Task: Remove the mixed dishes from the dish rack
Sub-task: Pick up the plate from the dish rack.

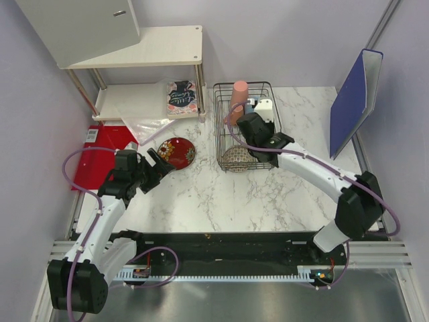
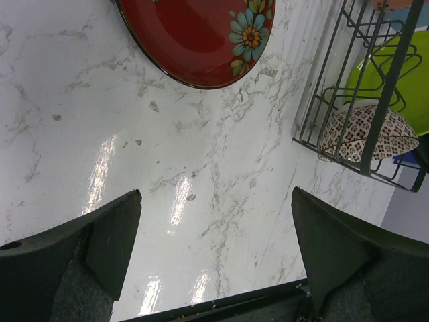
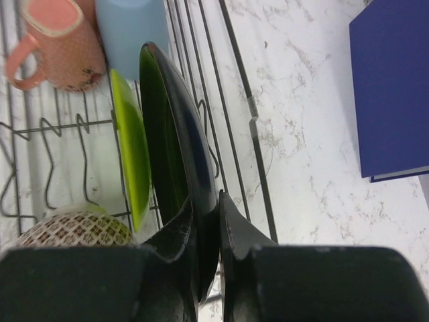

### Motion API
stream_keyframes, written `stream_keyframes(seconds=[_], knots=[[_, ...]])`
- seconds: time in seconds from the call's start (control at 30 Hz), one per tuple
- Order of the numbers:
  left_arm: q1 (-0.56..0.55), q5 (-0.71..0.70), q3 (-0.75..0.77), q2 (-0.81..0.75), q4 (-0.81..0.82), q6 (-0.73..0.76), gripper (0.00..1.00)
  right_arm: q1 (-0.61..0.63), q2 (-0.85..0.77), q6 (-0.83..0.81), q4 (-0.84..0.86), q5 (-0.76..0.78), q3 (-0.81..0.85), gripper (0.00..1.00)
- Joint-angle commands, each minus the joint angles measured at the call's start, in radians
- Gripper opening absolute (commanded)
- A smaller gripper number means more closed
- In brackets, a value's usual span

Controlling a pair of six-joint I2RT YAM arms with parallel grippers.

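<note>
The black wire dish rack (image 1: 217, 127) stands at the table's back centre. In it are a tall pink cup (image 1: 239, 94), a light-blue cup (image 3: 131, 30), a small pink mug (image 3: 57, 43), a lime-green plate (image 3: 131, 141), a glossy black plate (image 3: 177, 121) and a beige speckled bowl (image 1: 236, 158). My right gripper (image 3: 206, 215) reaches into the rack and is shut on the black plate's rim. The plate stands upright in its slot. The dark red patterned plate (image 1: 176, 151) lies on the table left of the rack. My left gripper (image 2: 214, 248) is open and empty just in front of it.
A white shelf (image 1: 154, 47) with a floral packet (image 1: 181, 97) and a clear plastic bag (image 1: 144, 114) stands at the back left. A red flat item (image 1: 97, 161) lies at the left edge. A blue folder (image 1: 355, 100) leans at the right wall.
</note>
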Motion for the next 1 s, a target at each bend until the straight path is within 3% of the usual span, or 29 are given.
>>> stream_keyframes(seconds=[0.0, 0.17, 0.3, 0.33, 0.43, 0.47, 0.57, 0.77, 0.97], knots=[[-0.006, 0.004, -0.002, 0.01, 0.028, 0.037, 0.99, 0.049, -0.174, 0.03, -0.035, 0.037, 0.053, 0.0], [-0.006, 0.001, 0.001, 0.017, 0.028, 0.034, 0.99, 0.069, -0.321, 0.053, -0.076, 0.002, 0.006, 0.0], [-0.006, -0.001, 0.009, 0.006, 0.028, 0.032, 0.98, 0.066, -0.508, 0.073, 0.096, -0.225, -0.166, 0.0], [-0.006, 0.002, 0.011, 0.0, 0.028, 0.031, 0.98, 0.064, -0.546, 0.108, 0.141, -0.362, -0.245, 0.0], [-0.006, 0.073, 0.018, -0.021, 0.074, 0.04, 0.99, 0.046, -0.652, 0.201, 0.302, -0.637, -0.364, 0.0], [-0.006, 0.161, 0.017, -0.03, 0.104, 0.045, 0.99, 0.04, -0.666, 0.226, 0.359, -0.709, -0.381, 0.0], [-0.007, 0.345, -0.012, -0.099, 0.265, 0.031, 0.99, 0.037, -0.678, 0.31, 0.484, -0.883, -0.447, 0.0], [-0.05, 0.533, -0.067, -0.15, 0.53, -0.062, 0.99, 0.038, -0.656, 0.413, 0.658, -1.026, -0.531, 0.0], [-0.134, 0.515, -0.097, -0.176, 0.623, -0.072, 0.99, 0.043, -0.564, 0.524, 0.806, -1.144, -0.584, 0.0]])
